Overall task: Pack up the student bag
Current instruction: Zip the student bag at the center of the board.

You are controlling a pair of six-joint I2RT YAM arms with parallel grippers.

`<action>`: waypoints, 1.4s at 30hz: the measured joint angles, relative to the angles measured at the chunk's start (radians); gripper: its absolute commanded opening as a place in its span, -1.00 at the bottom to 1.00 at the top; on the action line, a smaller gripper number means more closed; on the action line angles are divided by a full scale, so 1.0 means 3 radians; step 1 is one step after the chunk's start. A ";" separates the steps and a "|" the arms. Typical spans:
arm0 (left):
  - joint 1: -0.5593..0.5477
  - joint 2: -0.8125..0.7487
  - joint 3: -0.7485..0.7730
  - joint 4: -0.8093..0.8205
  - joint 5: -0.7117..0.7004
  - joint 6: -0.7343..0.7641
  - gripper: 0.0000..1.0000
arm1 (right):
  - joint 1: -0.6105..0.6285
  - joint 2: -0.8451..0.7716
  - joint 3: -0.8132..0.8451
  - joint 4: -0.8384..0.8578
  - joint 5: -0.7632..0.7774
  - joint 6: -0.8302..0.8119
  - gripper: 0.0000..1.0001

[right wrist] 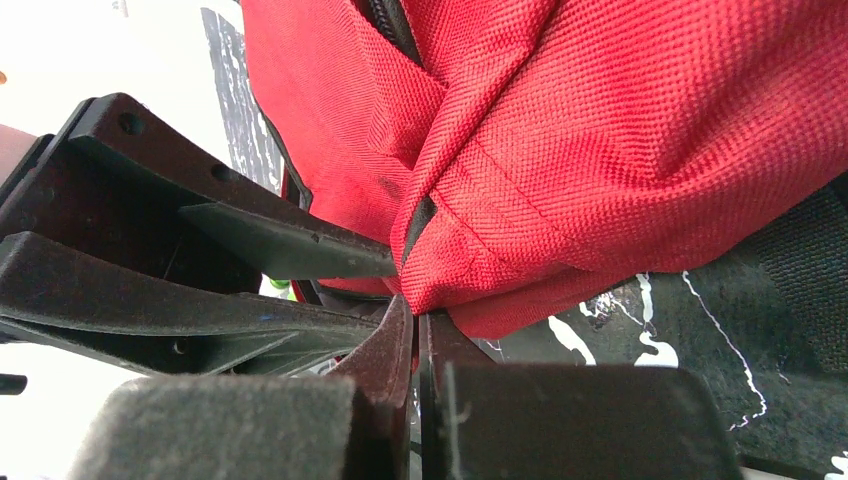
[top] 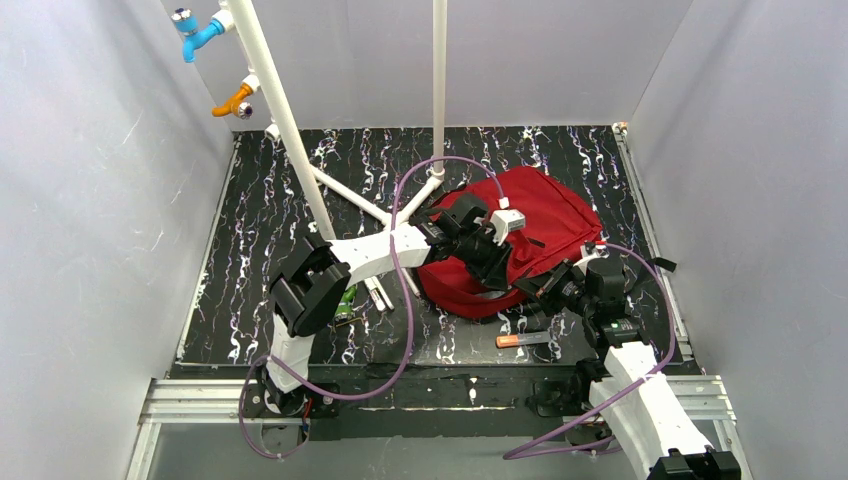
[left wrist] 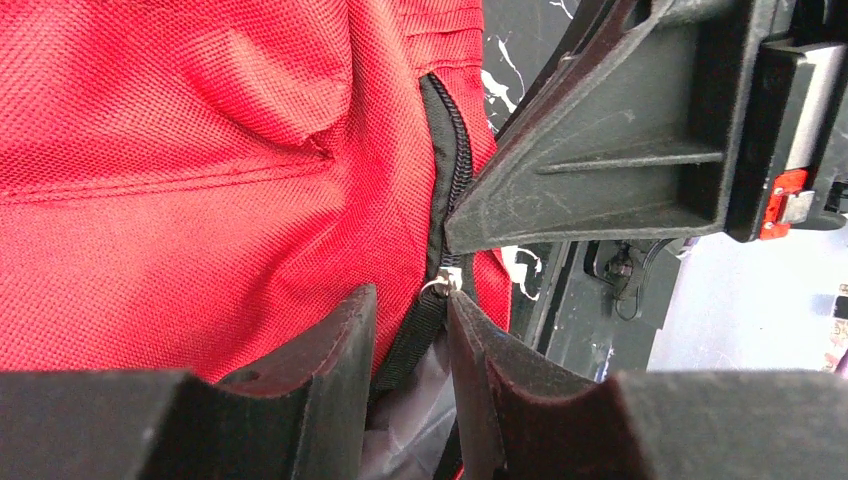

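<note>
1. Looking down from above, the student bag (top: 545,210) lies on the black marbled table (top: 270,200), right of centre. The left gripper (top: 492,262) reaches over the bag's near left edge. The right gripper (top: 548,290) meets the same edge just to its right. Only this view shows the orange-capped marker (top: 522,340) on the table near the bag, and the white pipe frame (top: 290,130) at the far left.
2. The left wrist view adds the black zip (left wrist: 455,150) and its silver zip pull (left wrist: 445,283). The left gripper's jaws stand apart, straddling the zip band, with the pull touching one finger. I cannot tell whether they pinch anything. A dark finger of the right gripper touches the zip just above.
3. The right wrist view alone shows the right gripper's fingertips (right wrist: 390,340) clenched together. A red fold of the bag comes down to meet them. Whether any cloth is caught between them I cannot tell.
</note>
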 measured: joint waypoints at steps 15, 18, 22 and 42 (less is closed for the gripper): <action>0.0000 0.0022 -0.0001 -0.0027 0.0292 0.0036 -0.45 | 0.0000 -0.0011 0.0000 0.0000 0.0000 0.0017 -0.97; 0.0000 0.0022 -0.0001 -0.0045 0.0296 0.0032 -0.61 | 0.0000 -0.0011 0.0000 0.0000 0.0000 0.0028 -0.97; 0.0000 0.0022 0.0006 -0.0060 0.0278 0.0020 -0.80 | 0.0000 -0.0023 0.0000 -0.0001 0.0001 0.0036 -0.97; -0.0006 -0.0006 0.0159 -0.0308 0.0074 -0.0047 -1.00 | -0.0010 -0.0095 0.0057 -0.0187 0.0108 -0.0103 -0.97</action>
